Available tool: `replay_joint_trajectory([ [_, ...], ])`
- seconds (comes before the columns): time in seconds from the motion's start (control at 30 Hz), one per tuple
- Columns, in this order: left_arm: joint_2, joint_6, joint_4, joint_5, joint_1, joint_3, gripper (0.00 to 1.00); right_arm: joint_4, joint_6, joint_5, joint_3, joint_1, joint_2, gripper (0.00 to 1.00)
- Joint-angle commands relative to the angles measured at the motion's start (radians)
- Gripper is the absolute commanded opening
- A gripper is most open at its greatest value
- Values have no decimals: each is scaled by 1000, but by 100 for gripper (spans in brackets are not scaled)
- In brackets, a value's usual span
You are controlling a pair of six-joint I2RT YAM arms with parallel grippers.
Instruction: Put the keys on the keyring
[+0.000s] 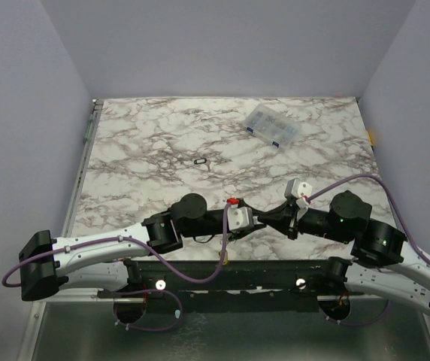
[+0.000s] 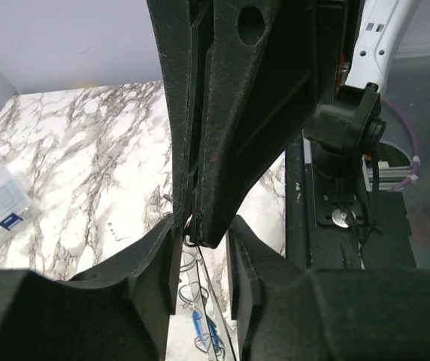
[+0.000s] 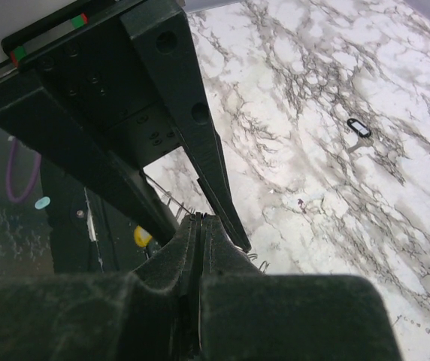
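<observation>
Tag [image 1: 199,161], oval and black-rimmed, alone on the marble table [image 1: 140,150] left of centre, my left gripper [image 2: 202,233], fingers [image 2: 151,286] apart either side of the keyring [image 2: 215,308] wire, blue key [image 2: 198,325] just beside it, my right gripper [image 3: 200,226] clamped on that keyring, clear box [image 1: 273,125] towards the back, a little right of centre.

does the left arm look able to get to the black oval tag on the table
Probably yes: the tag lies alone on the table beyond the left gripper, nothing between; it must first back off the keyring the right gripper pinches.
</observation>
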Motion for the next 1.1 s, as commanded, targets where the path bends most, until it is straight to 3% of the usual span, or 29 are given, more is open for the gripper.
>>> replay_joint_trajectory([
  [0.0, -8, -5, 52, 4, -6, -25, 24, 83, 18, -49, 30, 5, 3, 1],
  [0.1, -13, -5, 56, -7, -6, -30, 0, 89, 19, -53, 31, 5, 5, 1],
  [0.3, -26, -27, 55, -33, -6, -38, 0, 107, 38, -24, 23, 6, -1, 2],
  [0.33, -29, -28, 56, -36, -6, -41, 0, 108, 46, -10, 22, 6, -3, 8],
  [0.47, -43, -29, 56, -54, -5, -50, 0, 99, 50, 15, 31, 6, -8, 47],
  [0.53, -49, -27, 56, -62, -6, -53, 0, 85, 49, 23, 47, 5, -16, 55],
  [0.73, -82, -9, 56, -76, -6, -67, 0, 34, -24, 30, 105, 5, -86, 57],
  [1.07, -116, 50, -13, -120, -6, -54, 0, 25, -88, -169, 134, 5, -154, 63],
])
